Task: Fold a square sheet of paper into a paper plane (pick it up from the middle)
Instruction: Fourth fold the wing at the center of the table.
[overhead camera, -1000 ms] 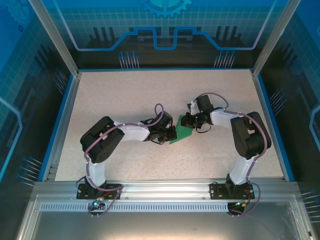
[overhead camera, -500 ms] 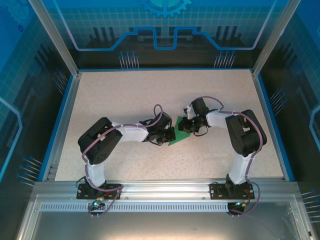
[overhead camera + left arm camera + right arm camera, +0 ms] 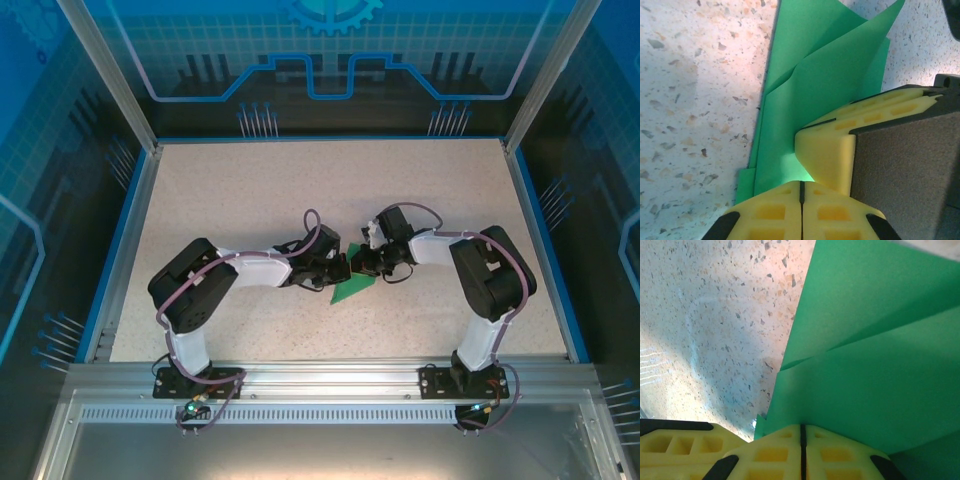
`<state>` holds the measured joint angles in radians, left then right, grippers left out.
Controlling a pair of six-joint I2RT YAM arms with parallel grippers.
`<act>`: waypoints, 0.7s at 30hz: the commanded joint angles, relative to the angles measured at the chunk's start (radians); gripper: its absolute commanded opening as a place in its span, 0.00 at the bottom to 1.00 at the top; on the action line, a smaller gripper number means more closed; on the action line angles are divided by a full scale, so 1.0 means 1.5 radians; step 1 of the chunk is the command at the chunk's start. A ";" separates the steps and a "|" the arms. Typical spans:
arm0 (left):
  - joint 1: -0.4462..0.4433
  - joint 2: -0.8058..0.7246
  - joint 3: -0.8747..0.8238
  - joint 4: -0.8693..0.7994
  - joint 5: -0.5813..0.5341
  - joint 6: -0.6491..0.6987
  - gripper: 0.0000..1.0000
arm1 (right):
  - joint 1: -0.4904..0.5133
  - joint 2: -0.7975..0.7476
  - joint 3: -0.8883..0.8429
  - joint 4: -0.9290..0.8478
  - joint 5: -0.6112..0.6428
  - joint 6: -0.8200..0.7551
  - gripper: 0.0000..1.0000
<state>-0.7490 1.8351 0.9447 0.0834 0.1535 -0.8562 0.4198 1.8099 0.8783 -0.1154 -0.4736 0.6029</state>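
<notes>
The creased green sheet of paper (image 3: 347,290) lies at the middle of the table (image 3: 230,190). The left gripper (image 3: 801,200) and right gripper (image 3: 801,442) each have their fingers closed, apparently pinching its edge. The layers should line up before the crease is pressed flat evenly.

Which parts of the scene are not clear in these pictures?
Top external: the green folded sheet of paper is small and partly hidden under the left gripper and right gripper; its creases are unreadable.
Left wrist: the paper's near edge is hidden by the yellow fingers.
Right wrist: the paper runs off the right edge.
</notes>
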 commanded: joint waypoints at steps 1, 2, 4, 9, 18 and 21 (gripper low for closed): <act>-0.001 0.012 -0.020 -0.019 -0.003 -0.007 0.06 | -0.004 0.013 -0.008 -0.012 -0.016 0.012 0.08; -0.001 0.013 -0.022 -0.027 -0.009 -0.007 0.05 | -0.008 0.015 -0.008 -0.010 -0.018 0.011 0.08; -0.002 0.012 -0.030 -0.034 -0.017 -0.006 0.05 | -0.017 0.021 -0.008 -0.004 -0.024 0.009 0.08; -0.003 0.013 -0.028 -0.062 -0.035 -0.002 0.03 | -0.029 0.023 -0.003 0.006 -0.034 0.003 0.08; -0.002 0.010 -0.019 -0.095 -0.050 0.008 0.03 | -0.056 0.034 0.027 -0.003 -0.021 -0.016 0.09; -0.002 0.009 -0.018 -0.103 -0.057 0.009 0.02 | -0.072 0.046 0.035 -0.001 -0.017 -0.017 0.09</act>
<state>-0.7502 1.8362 0.9211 0.0589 0.1265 -0.8589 0.3492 1.8458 0.9016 -0.1123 -0.5350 0.6010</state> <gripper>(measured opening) 0.069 0.088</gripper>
